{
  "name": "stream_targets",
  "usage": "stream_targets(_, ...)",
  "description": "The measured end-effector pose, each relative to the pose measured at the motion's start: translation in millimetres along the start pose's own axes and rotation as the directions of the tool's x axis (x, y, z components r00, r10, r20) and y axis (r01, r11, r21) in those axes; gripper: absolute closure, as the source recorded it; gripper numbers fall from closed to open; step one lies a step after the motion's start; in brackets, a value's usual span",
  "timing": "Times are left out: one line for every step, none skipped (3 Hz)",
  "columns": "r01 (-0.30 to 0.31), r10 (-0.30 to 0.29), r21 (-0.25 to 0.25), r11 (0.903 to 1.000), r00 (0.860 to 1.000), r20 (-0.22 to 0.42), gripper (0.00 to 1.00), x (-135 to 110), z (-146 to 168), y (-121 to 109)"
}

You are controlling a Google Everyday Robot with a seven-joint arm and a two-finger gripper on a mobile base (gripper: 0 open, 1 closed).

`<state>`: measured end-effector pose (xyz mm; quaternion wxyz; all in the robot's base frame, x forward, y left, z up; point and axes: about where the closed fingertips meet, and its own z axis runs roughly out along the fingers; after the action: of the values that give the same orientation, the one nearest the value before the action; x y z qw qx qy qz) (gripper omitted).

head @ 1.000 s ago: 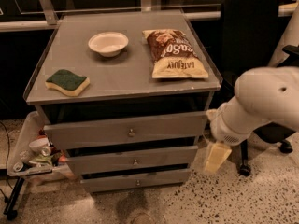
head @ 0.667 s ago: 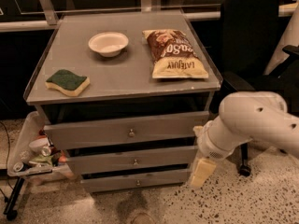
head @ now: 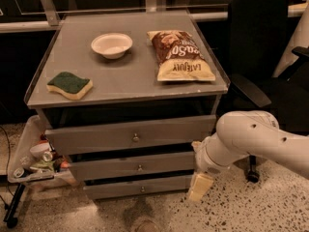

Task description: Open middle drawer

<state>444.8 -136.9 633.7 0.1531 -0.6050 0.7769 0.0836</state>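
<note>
The grey cabinet [head: 125, 88] has three flat drawer fronts stacked below its top. The middle drawer [head: 111, 168] is the mid-sized front, with a small round metal knob [head: 139, 167]; it looks closed or barely ajar. The taller top drawer [head: 96, 137] sits slightly pulled out above it, and the narrowest drawer [head: 120, 188] is below. My gripper [head: 199, 187] hangs from the white arm [head: 251, 137] at the cabinet's right front corner, about level with the middle drawer. It is to the right of the middle knob and apart from it.
On the cabinet top lie a green and yellow sponge [head: 69, 84], a white bowl [head: 111, 44] and a brown chip bag [head: 179, 56]. A black office chair [head: 260, 47] stands at the right. A tray of clutter [head: 34, 162] sits low at the left. The floor is speckled.
My arm has swung left and down, bringing the gripper from beside the cabinet's right side closer to the drawer fronts and lower. The drawers have not moved.
</note>
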Motion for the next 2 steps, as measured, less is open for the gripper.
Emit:
stream_targets(-0.006, 0.006, 0.005, 1.0, 1.0, -0.011, 0.0, 3, 25, 1)
stream_targets(-0.014, 0.014, 0.011, 0.9998, 1.0, -0.014, 0.0, 3, 70, -13)
